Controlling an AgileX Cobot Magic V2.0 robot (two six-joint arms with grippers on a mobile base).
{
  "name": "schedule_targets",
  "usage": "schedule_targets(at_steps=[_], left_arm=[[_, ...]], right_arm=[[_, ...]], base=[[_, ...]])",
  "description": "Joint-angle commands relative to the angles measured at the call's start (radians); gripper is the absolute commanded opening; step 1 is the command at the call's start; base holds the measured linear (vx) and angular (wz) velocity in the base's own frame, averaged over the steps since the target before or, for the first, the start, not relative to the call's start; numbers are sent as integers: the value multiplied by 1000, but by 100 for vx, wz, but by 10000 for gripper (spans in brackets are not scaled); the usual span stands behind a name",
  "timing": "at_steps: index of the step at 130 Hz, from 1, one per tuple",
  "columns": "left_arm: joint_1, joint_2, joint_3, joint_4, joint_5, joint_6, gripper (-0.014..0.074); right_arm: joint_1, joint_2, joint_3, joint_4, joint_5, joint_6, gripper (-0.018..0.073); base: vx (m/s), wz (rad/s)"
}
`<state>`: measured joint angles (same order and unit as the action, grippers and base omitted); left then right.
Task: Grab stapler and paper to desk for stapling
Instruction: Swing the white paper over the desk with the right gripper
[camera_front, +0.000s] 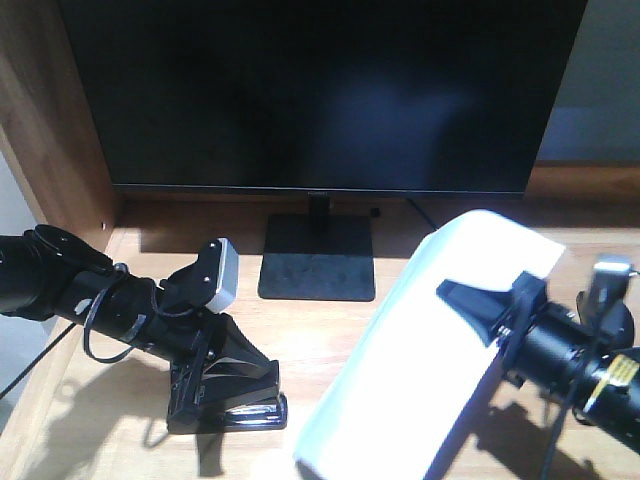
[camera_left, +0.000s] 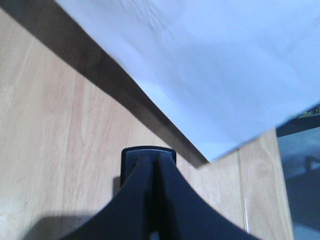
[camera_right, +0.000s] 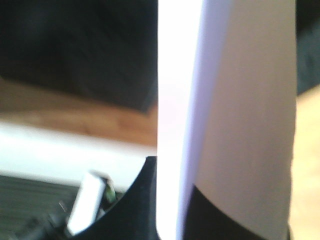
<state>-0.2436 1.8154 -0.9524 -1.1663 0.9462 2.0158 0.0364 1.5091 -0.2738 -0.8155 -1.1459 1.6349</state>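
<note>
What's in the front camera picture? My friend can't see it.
The left gripper rests on a black stapler on the wooden desk while the right gripper holds up a bent white paper. A big black monitor stands behind.

left jaws: resting on stapler (camera_front: 250, 412) on desk (camera_front: 325, 335) | right jaws: pinching paper (camera_front: 405, 375)

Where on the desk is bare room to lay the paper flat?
Bare desk lies between the stapler and the paper, in front of the monitor stand. The left is crowded by the left gripper, the right by the right gripper.
</note>
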Motion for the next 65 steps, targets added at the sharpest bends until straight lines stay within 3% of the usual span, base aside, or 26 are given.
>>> schedule_targets(at_steps=[1,42,65], left_arm=[[-4,-39,-19,-56,45,-9,-6],[-4,-39,-19,-56,45,-9,-6],[-4,-39,-19,-56,45,-9,-6]], right_arm=[[-8,13,-23,-67,-200,-2,-3],[-8,102,-23,-371,-198,1,-3],[-8,163,-23,-439,-189,-31,-3]], base=[[0,0],[0,0],[0,0]])
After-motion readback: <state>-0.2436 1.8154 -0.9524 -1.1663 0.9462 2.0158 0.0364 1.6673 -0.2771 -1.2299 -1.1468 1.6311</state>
